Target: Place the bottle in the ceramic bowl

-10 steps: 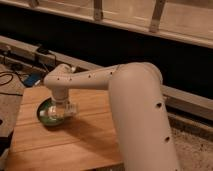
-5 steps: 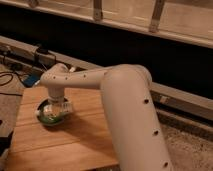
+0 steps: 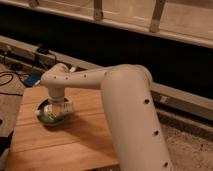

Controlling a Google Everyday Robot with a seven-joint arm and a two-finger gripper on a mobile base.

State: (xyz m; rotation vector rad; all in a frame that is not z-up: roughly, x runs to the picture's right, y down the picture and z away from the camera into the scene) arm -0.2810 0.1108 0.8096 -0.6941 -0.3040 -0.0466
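Over the bowl [image 3: 50,116] at the table's [image 3: 85,135] left end, the gripper [image 3: 57,107] is hanging low, with the bottle [image 3: 56,108] lying sideways right at it, inside the rim. Whether it is gripping the bottle I cannot tell. The placing step is looking nearly done; next it is needing a clean release and a straight lift.

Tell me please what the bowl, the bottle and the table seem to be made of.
The ceramic bowl looks like glazed ceramic: its green inside shines. The bottle, lying at the bowl under the claw, looks like clear plastic with a pale label. The table looks like wood, with visible plank lines and a matte, warm brown surface.
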